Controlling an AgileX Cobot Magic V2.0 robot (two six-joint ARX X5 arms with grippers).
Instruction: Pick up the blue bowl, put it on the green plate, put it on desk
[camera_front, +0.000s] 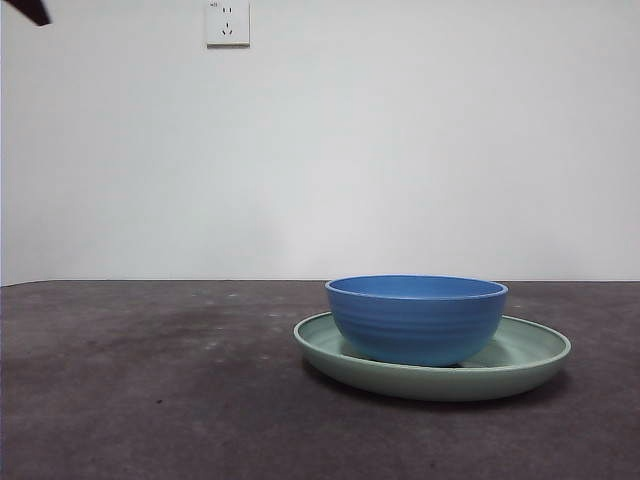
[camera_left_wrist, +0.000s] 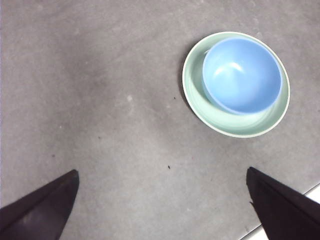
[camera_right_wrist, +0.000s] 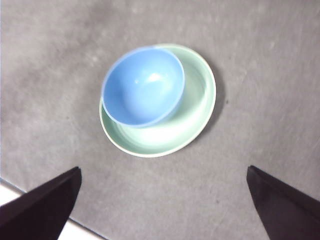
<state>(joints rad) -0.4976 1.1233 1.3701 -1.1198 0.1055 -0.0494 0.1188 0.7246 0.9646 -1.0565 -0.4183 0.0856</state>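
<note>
Nearest to you in the front view is the bare tabletop (camera_front: 150, 400), dark grey-brown and a little speckled, with the green plate (camera_front: 520, 362) lying flat on it some way back from the near edge. Inside the plate sits the blue bowl (camera_front: 416, 318), upright, mouth up and empty, its base on the plate's glossy floor. You can see from both wrist views that the bowl is off centre: it crowds one side of the plate, its wall close against the rim there, and leaves a broad crescent of green bare on the other side.

Your left gripper (camera_left_wrist: 162, 200) hangs high above the tabletop with its jaws spread wide and nothing between them; the bowl (camera_left_wrist: 241, 75) and the plate (camera_left_wrist: 240, 125) lie well apart from it. Your right gripper (camera_right_wrist: 164, 200) is likewise raised, jaws wide apart and holding nothing, looking down on the bowl (camera_right_wrist: 143, 86) and the plate (camera_right_wrist: 195, 115), also well clear of both. A pale strip marks the tabletop's edge close under each gripper. In the front view only a black tip (camera_front: 28, 10) of one arm shows at the top corner. On the white wall behind, a wall socket (camera_front: 227, 22) is mounted.
</note>
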